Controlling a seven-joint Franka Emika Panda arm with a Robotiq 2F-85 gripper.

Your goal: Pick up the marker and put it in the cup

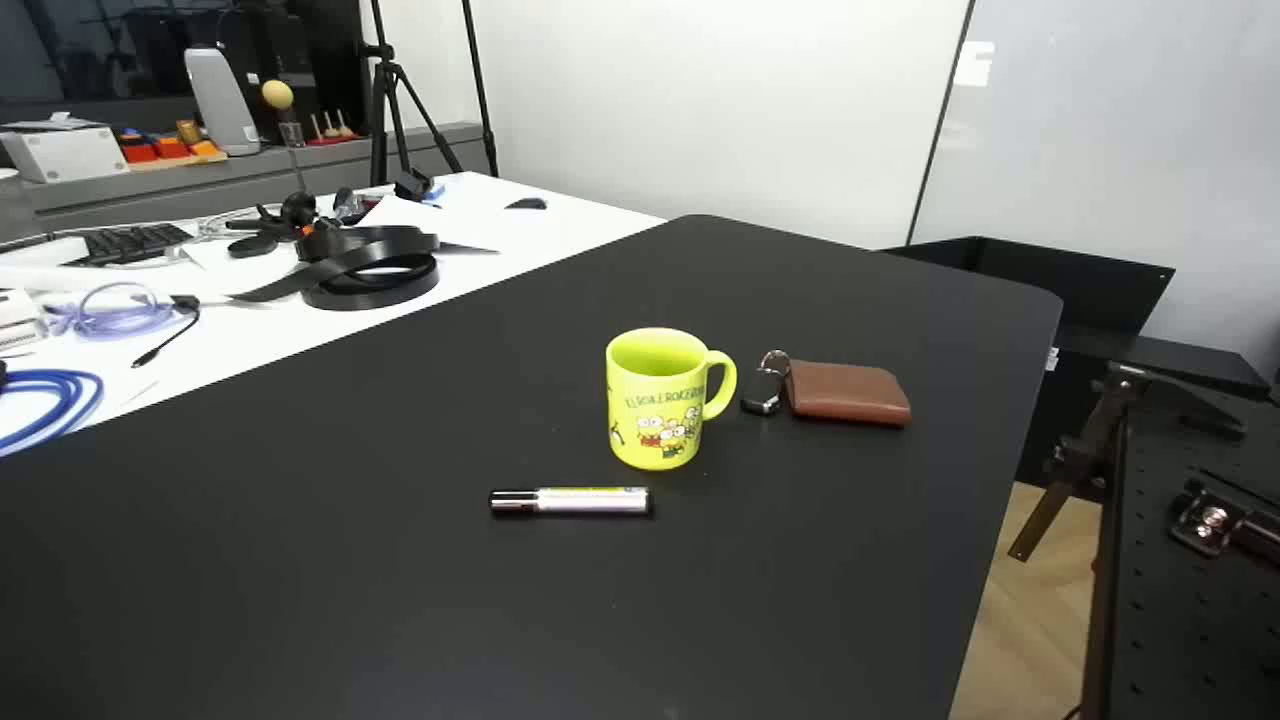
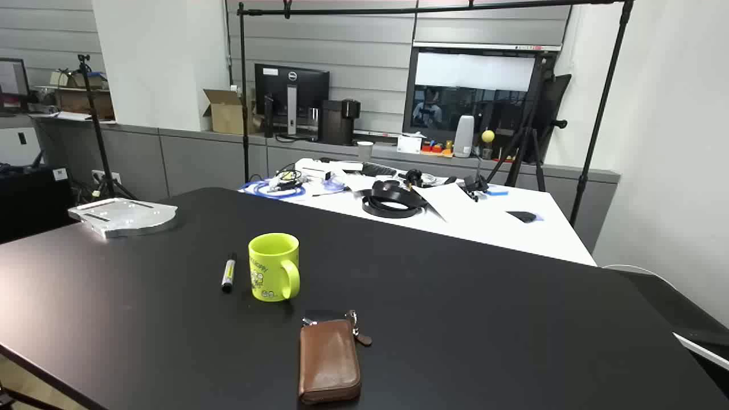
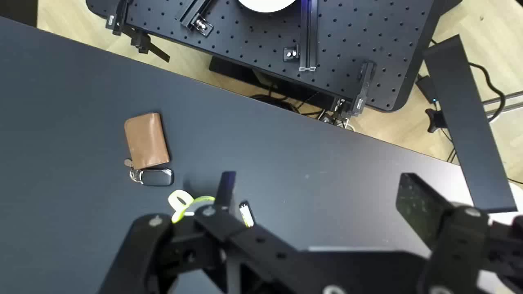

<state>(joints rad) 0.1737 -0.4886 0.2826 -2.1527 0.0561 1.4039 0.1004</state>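
The marker [image 1: 592,501] is white with a dark cap end and lies flat on the black table. It also lies beside the cup in an exterior view [image 2: 228,274]. The cup [image 1: 655,400] is a yellow-green mug standing upright, with its handle toward the brown pouch; it also stands there in an exterior view [image 2: 273,267]. In the wrist view my gripper [image 3: 318,177] is open and empty, high above the table. Its left finger hides most of the cup [image 3: 181,203] and part of the marker [image 3: 246,214]. The gripper is out of view in both exterior views.
A brown leather pouch [image 1: 848,392] with a key fob [image 3: 157,177] lies near the mug's handle. A metal plate [image 2: 125,215] sits at the table's far corner. A white table with cables and black straps [image 1: 370,280] adjoins. A perforated black base [image 3: 261,36] stands beyond the table edge.
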